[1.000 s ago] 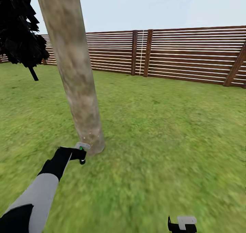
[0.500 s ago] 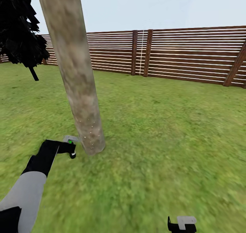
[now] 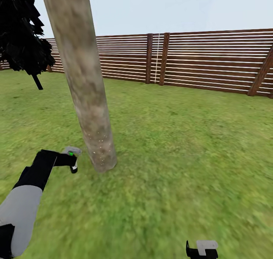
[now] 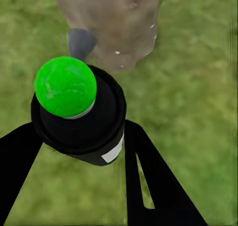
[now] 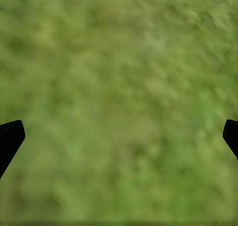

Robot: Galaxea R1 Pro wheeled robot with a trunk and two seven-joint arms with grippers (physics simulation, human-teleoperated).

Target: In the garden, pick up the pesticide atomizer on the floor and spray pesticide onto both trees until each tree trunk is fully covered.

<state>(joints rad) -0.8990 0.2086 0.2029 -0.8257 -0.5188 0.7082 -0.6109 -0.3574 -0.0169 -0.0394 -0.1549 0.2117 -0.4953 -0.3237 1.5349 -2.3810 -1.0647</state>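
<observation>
Lawn [image 3: 182, 145]: green, fenced by a brown slat fence [image 3: 212, 61]. Tree trunk [image 3: 81, 76]: thick, grey-beige, brown mottling, white specks near base. Left gripper [image 3: 72, 161] just beside the trunk base, fingers [image 4: 153, 186] clenched on the pesticide atomizer [image 4: 82, 114]: black cylinder, white label patch, green dome top. Right gripper [image 5: 119, 136]: fingers released, wide apart over grass.

Head view: high, looks forward and down over lawn [image 3: 182, 156] toward fence [image 3: 212, 61]; tree trunk [image 3: 81, 76] near, left of centre. Left wrist view: very close, looks down along fingers to trunk base [image 4: 116, 32] and grass; shares this trunk foot with head view. Right wrist view: straight down on blurred grass [image 5: 119, 102], near ground.
</observation>
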